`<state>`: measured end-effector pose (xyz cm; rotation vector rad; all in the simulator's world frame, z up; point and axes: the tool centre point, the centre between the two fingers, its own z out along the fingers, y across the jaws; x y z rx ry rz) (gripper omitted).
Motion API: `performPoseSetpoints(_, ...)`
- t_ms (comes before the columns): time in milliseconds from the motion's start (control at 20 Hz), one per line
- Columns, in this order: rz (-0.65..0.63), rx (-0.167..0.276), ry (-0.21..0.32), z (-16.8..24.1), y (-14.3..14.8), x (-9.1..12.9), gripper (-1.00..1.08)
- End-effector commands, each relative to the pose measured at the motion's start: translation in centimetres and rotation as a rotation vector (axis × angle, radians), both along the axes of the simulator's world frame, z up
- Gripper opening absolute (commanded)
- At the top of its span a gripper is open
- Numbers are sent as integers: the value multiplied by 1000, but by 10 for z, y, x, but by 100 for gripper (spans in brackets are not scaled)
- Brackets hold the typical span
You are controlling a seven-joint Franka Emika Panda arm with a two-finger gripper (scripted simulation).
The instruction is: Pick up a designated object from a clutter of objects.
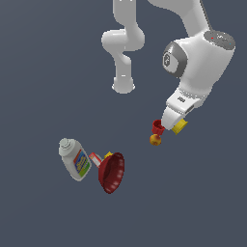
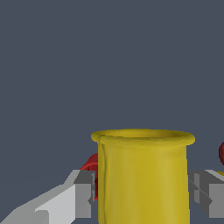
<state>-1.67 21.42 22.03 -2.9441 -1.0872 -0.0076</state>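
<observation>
Overhead, one white Franka arm (image 1: 193, 58) fills the upper part of the exterior view, reaching down toward the dark grey table (image 1: 38, 72). Next in size comes a single dark red bowl (image 1: 112, 172), tipped on its side with its open mouth showing, well apart from the arm, toward the exterior view's left. Just beside it lies one white bottle (image 1: 75, 158) with a colourful label, tilted over, and between bottle and bowl sits one small red-white box (image 1: 94, 158), partly hidden by the bowl's rim. At the arm's tip the pincer (image 1: 174, 124) stands narrowed around the one small yellow cup (image 2: 143, 175); in the wrist view a grey finger (image 2: 83, 199) sits on each side of the cup wall, with a narrow gap showing between the left finger and the cup. In the exterior view the yellow cup peeks out on the pincer's right flank. One small red cup (image 1: 157, 127) stands just beside the pincer on the exterior view's left, close against it, and shows as a red sliver behind the yellow cup in the wrist view. Smallest is one orange ball (image 1: 155, 140), touching or nearly touching the red cup's lower side.
</observation>
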Motion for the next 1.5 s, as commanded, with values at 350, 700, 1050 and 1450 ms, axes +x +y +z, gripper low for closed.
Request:
performPoseSetpoints(350,0,-1,2,96,-14,24,-100)
performPoseSetpoints(700,-2,-3,3,151,-23,39,-100)
performPoseSetpoints(1050,-3,-4,3,181,-27,49,-100)
performPoseSetpoints(1450,-3,-4,3,191,-28,53,-100)
